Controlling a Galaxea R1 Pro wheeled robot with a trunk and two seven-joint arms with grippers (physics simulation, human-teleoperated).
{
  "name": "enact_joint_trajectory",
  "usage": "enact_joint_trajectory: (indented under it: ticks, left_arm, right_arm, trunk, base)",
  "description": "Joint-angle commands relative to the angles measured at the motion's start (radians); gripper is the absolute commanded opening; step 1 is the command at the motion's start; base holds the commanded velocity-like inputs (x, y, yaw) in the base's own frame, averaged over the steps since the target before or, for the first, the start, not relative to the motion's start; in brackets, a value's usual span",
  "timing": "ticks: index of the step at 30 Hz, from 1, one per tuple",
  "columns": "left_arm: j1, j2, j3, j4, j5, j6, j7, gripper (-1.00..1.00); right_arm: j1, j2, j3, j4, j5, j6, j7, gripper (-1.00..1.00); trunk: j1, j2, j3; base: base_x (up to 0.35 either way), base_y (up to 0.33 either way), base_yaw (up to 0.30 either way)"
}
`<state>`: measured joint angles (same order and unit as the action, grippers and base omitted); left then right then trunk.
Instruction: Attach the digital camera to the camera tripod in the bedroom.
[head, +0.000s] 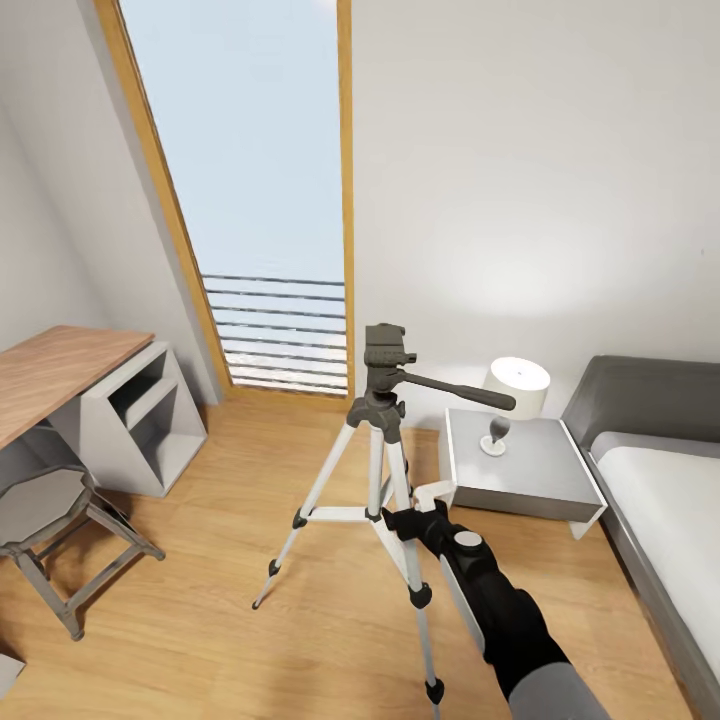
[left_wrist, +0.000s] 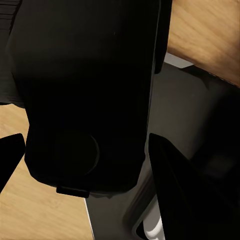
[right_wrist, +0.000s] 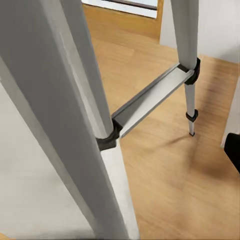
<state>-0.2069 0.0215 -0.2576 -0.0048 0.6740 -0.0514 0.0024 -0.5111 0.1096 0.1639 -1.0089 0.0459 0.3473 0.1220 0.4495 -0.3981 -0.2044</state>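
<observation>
The camera tripod (head: 382, 420) stands upright on the wood floor in the middle of the bedroom, its dark grey head (head: 385, 352) and pan handle (head: 460, 390) pointing right. My right gripper (head: 402, 520) reaches in at the tripod's near leg (right_wrist: 95, 125), level with the leg braces. One dark fingertip (right_wrist: 233, 150) shows well apart from that leg, so this gripper is open. My left gripper (left_wrist: 85, 147) is shut on the digital camera (left_wrist: 85, 75), a black body held between its two dark fingers (left_wrist: 185, 200).
A wooden-top desk (head: 55, 375) and grey stool (head: 45, 515) stand at the left. A tall wood-framed window (head: 260, 200) is behind the tripod. At the right are a grey nightstand (head: 520, 470) carrying a white lamp (head: 512, 392), and a bed (head: 670, 520).
</observation>
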Motion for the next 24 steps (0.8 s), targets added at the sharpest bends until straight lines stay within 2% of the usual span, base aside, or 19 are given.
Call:
enact_joint_trajectory:
  ticks: [1, 8, 9, 24]
  left_arm:
    - [0.000, 0.000, -0.008, 0.000, 0.006, -0.002, -0.001, -1.00]
    - [0.000, 0.001, -0.008, 0.000, 0.006, -0.002, -0.001, -1.00]
    - [0.000, 0.001, -0.008, 0.000, 0.006, -0.002, -0.001, -1.00]
    - [0.000, 0.001, -0.009, -0.007, 0.002, -0.003, -0.001, -1.00]
  right_arm:
    - [-0.002, 0.000, -0.001, 0.004, 0.006, 0.001, 0.004, 1.00]
    - [-0.008, 0.000, -0.001, 0.021, 0.009, -0.013, 0.005, 1.00]
    - [-0.008, 0.000, -0.001, 0.022, 0.007, -0.012, 0.005, -1.00]
    - [-0.009, -0.001, 0.008, 0.010, 0.023, -0.013, 0.009, -1.00]
  trunk:
    - [0.001, -0.002, -0.002]
    - [0.001, -0.002, -0.002]
    - [0.001, -0.002, -0.002]
    - [0.001, -0.002, -0.002]
  base:
    - [0.000, 0.000, 0.000]
    - [0.000, 0.000, 0.000]
    - [0.000, 0.000, 0.000]
    - [0.000, 0.000, 0.000]
